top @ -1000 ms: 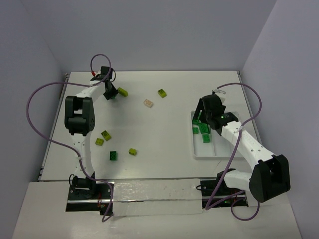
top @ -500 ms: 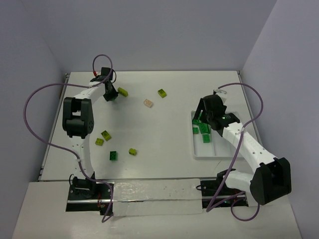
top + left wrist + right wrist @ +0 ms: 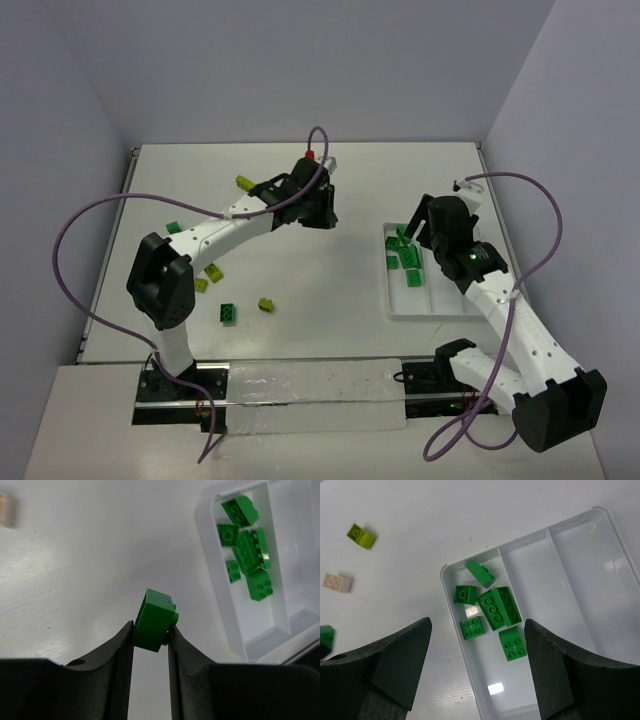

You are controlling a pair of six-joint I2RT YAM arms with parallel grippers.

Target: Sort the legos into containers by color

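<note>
Left end effector (image 3: 151, 627), gripping a dark green brick (image 3: 156, 614), is at mid desk (image 3: 350, 290), no longer at 11 o'clock; the tray (image 3: 218, 587) at 3 o'clock is next. Right end effector (image 3: 477, 625): wide.

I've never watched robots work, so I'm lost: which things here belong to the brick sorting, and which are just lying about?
Part of the job: dark green brick in the left gripper; sorted green bricks in the white tray; loose yellow-green brick and peach brick.
Just there: purple cables; shiny strip between the arm bases.
</note>
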